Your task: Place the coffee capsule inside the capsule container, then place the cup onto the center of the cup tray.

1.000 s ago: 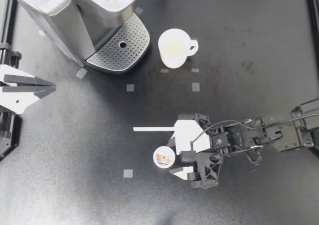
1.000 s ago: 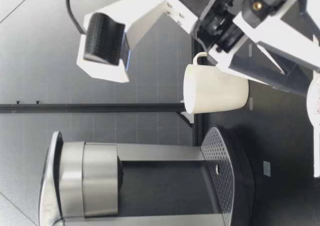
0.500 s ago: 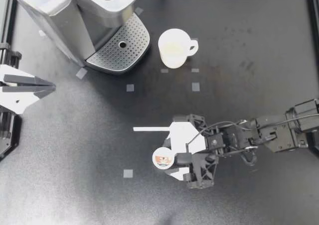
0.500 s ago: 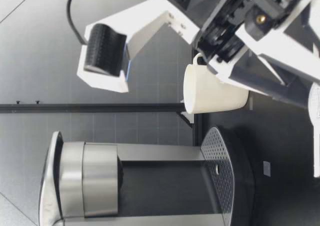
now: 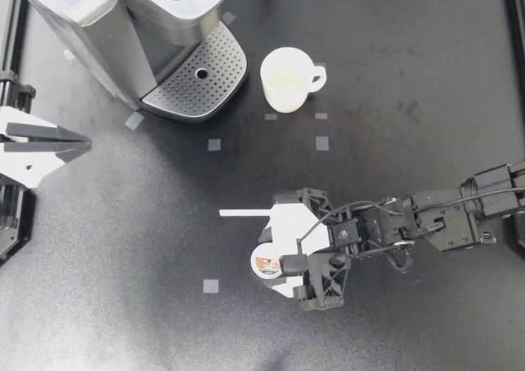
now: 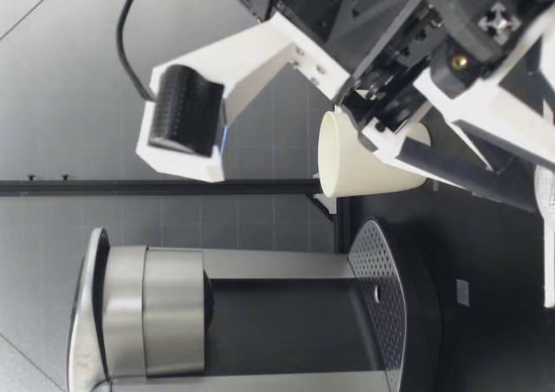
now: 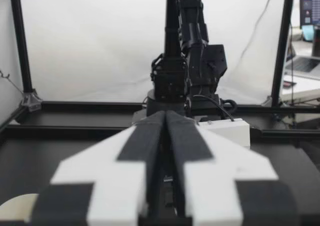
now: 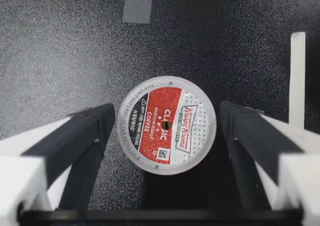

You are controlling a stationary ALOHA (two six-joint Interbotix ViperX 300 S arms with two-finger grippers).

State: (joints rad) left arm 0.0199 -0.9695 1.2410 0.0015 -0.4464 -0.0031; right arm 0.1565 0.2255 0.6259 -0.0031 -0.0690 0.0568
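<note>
The coffee capsule [image 5: 267, 264] lies lid-up on the black table, white rim around a red and grey label. My right gripper [image 5: 277, 258] is open and straddles it. In the right wrist view the capsule [image 8: 166, 125] sits between the two dark pads [image 8: 85, 136], with a gap on each side. The white cup [image 5: 287, 78] stands upright beside the perforated cup tray [image 5: 201, 75] of the coffee machine [image 5: 123, 18]. My left gripper [image 5: 57, 141] rests shut at the table's left edge, its fingers [image 7: 166, 136] pressed together on nothing.
A thin white strip [image 5: 244, 213] lies just past the right gripper. Small grey tape squares [image 5: 211, 286] dot the table. In the low view a gripper's padded finger [image 6: 182, 110] hangs close to the camera, partly covering the cup [image 6: 360, 166].
My right arm has slid left, so its open fingers now flank the capsule instead of standing beside it. Capsule, cup and left arm have not moved.
</note>
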